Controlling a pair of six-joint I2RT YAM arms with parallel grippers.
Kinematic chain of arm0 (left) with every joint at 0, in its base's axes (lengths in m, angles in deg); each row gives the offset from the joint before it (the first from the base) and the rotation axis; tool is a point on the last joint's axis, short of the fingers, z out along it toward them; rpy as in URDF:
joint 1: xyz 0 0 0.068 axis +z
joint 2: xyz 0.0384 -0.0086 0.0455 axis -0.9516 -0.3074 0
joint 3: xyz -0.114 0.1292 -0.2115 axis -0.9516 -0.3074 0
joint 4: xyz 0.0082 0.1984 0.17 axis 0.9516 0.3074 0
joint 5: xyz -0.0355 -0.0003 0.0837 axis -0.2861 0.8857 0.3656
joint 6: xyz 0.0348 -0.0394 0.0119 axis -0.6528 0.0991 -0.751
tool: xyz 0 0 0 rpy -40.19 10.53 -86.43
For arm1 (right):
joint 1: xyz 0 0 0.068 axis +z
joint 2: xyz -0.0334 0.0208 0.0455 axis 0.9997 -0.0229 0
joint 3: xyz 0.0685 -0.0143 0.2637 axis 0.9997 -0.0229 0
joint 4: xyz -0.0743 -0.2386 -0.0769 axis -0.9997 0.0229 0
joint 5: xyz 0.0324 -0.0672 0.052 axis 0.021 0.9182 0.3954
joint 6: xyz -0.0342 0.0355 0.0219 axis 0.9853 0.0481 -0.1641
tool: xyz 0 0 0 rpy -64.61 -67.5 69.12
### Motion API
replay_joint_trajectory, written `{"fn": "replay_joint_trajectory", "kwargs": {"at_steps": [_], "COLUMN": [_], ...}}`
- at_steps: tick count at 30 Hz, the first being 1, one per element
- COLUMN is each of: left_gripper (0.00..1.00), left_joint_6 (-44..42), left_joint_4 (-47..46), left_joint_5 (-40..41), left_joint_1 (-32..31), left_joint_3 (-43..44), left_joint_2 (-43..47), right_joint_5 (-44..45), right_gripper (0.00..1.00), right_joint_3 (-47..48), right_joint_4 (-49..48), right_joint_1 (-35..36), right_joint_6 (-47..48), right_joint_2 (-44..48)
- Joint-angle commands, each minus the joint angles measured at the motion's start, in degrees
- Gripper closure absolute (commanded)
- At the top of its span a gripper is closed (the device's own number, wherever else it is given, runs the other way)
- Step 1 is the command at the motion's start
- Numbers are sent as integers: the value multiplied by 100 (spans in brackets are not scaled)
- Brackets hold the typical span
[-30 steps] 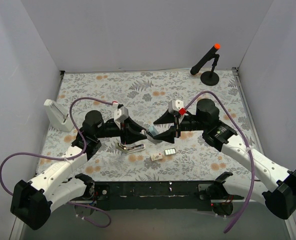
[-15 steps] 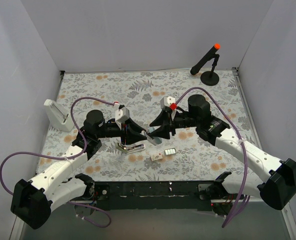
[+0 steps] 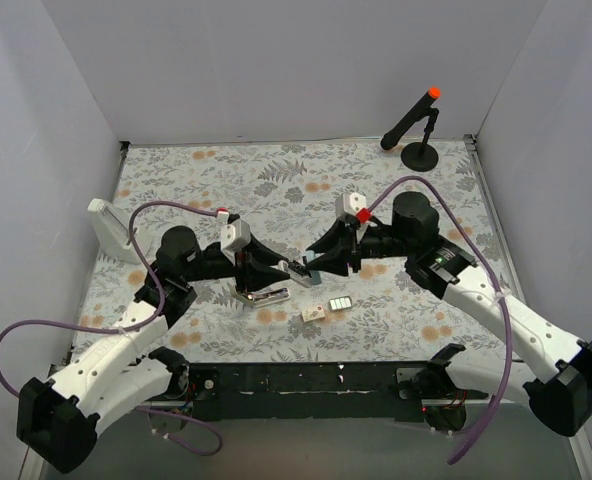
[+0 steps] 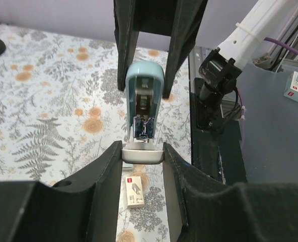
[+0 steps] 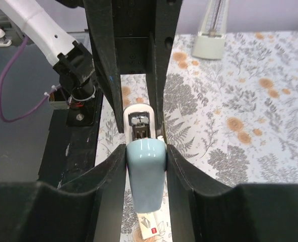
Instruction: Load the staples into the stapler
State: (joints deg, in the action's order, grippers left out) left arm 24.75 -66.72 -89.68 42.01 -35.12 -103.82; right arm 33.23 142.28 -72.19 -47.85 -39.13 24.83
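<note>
The stapler point(image 3: 298, 268) hangs between the two grippers above the floral mat. My left gripper point(image 3: 276, 272) is shut on its white base point(image 4: 142, 155). My right gripper point(image 3: 314, 268) is shut on its light-blue top cover point(image 5: 145, 174), which is swung open so the metal magazine point(image 4: 143, 126) shows. The staples point(image 3: 340, 302) lie in a small dark-rimmed tray on the mat in front of the grippers. Their beige box point(image 3: 315, 313) lies just left of the tray; this box point(image 4: 135, 187) also shows below the left fingers, and the box point(image 5: 152, 229) under the blue cover.
A white stand-like object point(image 3: 111, 228) sits at the mat's left edge. A black stand with an orange-tipped rod point(image 3: 417, 122) is at the back right. Grey walls close in three sides, and a black rail point(image 3: 306, 380) runs along the near edge.
My right gripper has closed on the blue cover. The left arm has shifted slightly left, still holding the base.
</note>
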Motion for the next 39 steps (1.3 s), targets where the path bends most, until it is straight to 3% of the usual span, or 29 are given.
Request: {"fn": "replay_joint_trajectory", "kwargs": {"at_steps": [1,4,6,9,16,22,25,27,31,32,38,39], "left_gripper": [100,100,100,100,100,100,100,100,100,100,100,100], "left_joint_6": [259,979,1542,2200,4037,4821,4963,4911,4603,4385,3190,2709], "left_joint_4": [-676,-1466,-2079,-2740,-4647,-5537,-5643,-5521,-5064,-4924,-3167,-2538], "left_joint_5": [232,371,626,1381,2631,3017,2992,2896,2571,2500,1886,1824], "left_joint_1": [152,398,582,723,732,724,732,732,732,732,732,732], "left_joint_3": [-166,-491,-702,-1133,-2486,-2978,-2980,-2927,-2655,-2576,-1515,-1346], "left_joint_2": [514,760,936,1331,2087,2255,2194,2124,2106,2097,1782,1711], "right_joint_5": [-177,-572,-783,-766,-231,288,315,149,-160,-255,-511,-511], "right_gripper": [99,99,99,99,99,99,99,99,99,99,99,99], "right_joint_3": [-349,-892,-1237,-1765,-2776,-3636,-3796,-3726,-3200,-3094,-2174,-2013], "right_joint_4": [-682,-1385,-2387,-3320,-5350,-7229,-7619,-7445,-6339,-5693,-3590,-2689], "right_joint_1": [-409,-910,-1313,-1639,-1799,-1799,-1799,-1799,-1799,-1799,-1799,-1799], "right_joint_6": [-398,-1118,-1854,-2454,-3614,-4556,-4829,-4760,-4189,-4014,-2749,-2511], "right_joint_2": [667,1054,1257,1617,2329,2480,2375,2313,2277,2286,2172,2111]}}
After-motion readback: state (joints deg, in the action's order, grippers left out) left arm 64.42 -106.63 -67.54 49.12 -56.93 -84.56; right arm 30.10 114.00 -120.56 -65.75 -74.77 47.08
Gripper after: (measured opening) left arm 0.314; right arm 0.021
